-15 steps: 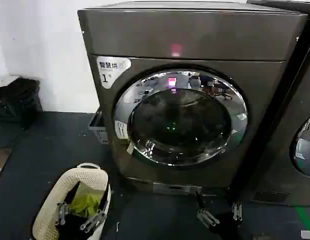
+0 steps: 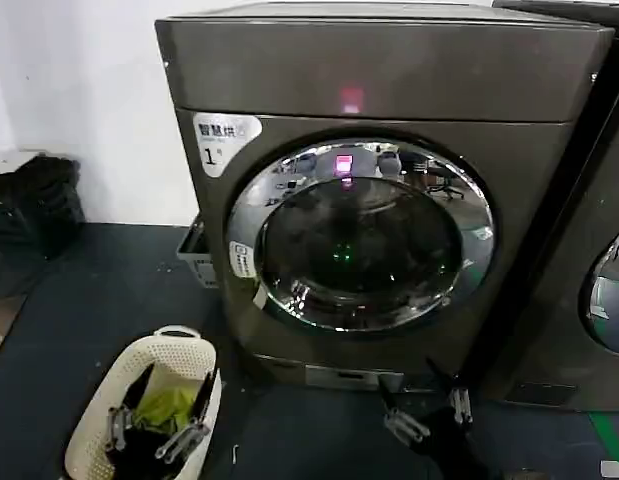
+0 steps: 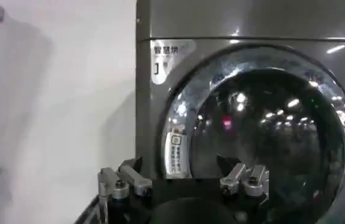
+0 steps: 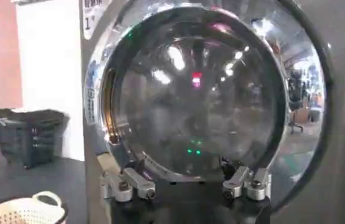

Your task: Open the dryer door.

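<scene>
The dryer door (image 2: 361,236) sits shut on the dryer (image 2: 389,70) — ahead of and above both sets of jaws. Right gripper (image 2: 426,412) — jaws spread, empty, below the door's lower rim; left gripper (image 2: 157,432) likewise open, over the basket (image 2: 109,400).

Dryer (image 2: 389,70) bronze-grey, upright; dryer door (image 2: 361,235) chrome-ringed, shut.

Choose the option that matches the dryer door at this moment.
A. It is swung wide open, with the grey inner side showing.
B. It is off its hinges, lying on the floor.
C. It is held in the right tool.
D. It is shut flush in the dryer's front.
D: the dryer door sits closed in the front of the dryer, its chrome ring whole, while the open right tool hangs below it, not touching.
</scene>
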{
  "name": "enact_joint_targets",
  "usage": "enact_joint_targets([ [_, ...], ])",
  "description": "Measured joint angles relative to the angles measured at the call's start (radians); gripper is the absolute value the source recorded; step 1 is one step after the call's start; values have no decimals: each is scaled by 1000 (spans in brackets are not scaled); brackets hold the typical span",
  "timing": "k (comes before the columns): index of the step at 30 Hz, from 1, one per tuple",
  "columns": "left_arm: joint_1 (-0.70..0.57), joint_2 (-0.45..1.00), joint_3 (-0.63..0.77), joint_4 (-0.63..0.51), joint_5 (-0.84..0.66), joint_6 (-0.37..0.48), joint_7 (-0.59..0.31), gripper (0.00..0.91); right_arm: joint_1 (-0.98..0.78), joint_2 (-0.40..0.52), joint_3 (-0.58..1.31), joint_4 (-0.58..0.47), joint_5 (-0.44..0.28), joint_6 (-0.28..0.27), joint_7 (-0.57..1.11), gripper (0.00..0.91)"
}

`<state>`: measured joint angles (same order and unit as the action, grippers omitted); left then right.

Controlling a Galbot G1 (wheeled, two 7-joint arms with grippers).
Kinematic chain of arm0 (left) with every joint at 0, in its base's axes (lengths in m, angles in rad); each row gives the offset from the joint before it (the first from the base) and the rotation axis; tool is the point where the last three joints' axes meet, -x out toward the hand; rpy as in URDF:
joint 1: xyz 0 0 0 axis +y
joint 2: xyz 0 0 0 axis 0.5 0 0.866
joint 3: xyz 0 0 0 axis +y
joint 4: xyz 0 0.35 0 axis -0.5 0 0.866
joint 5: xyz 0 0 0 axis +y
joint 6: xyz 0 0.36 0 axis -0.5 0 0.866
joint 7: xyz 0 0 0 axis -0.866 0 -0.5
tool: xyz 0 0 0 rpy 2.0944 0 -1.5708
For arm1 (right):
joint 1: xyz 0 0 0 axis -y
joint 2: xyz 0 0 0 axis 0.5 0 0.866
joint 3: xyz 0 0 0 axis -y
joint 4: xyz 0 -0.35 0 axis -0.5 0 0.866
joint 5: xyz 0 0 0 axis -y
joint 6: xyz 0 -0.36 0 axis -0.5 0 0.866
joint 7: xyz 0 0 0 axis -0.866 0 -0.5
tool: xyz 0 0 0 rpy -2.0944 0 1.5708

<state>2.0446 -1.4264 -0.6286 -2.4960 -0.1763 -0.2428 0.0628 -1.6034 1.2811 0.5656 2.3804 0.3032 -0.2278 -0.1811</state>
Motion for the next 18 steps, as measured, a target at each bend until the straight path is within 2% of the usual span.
enact_joint_targets([
  [6,7,-19,1,1,2,-38,9,907,184,-98,-39,-73,127,-43,-63,907],
  [11,19,-31,-1,2,3,-50,9,907,318,-165,-109,-173,139,-67,-85,907],
  [18,29,-38,-8,-3,10,-47,10,907,519,-202,-249,-307,143,-87,-138,907],
])
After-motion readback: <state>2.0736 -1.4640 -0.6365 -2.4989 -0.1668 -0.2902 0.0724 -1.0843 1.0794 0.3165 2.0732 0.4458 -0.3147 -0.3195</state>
